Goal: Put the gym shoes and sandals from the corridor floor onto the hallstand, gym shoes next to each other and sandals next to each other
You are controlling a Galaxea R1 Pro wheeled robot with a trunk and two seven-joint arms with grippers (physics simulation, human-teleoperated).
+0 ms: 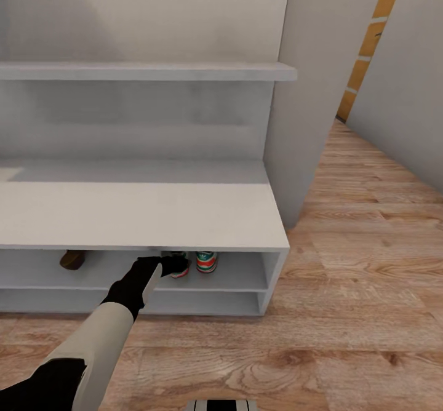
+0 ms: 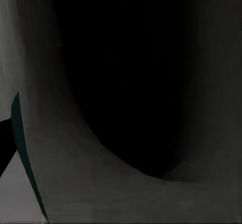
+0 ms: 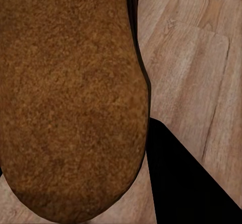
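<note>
Filling most of the right wrist view, a brown sandal (image 3: 70, 98) lay close against the right end effector above the wood floor (image 3: 191, 78); whether it was gripped I cannot tell. Ahead stood the pale grey hallstand (image 1: 141, 208) beside a wall. Its upper open shelf held two gym shoes (image 1: 191, 262) side by side and another sandal (image 1: 72, 259). The left end effector (image 1: 175, 266) touched the nearer shoe, its opening hidden.

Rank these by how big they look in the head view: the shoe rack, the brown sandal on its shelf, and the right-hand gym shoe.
1. The shoe rack, by far the largest.
2. and 3. The right-hand gym shoe and the brown sandal look about alike; the bench top hides part of both, so no ranking.
</note>
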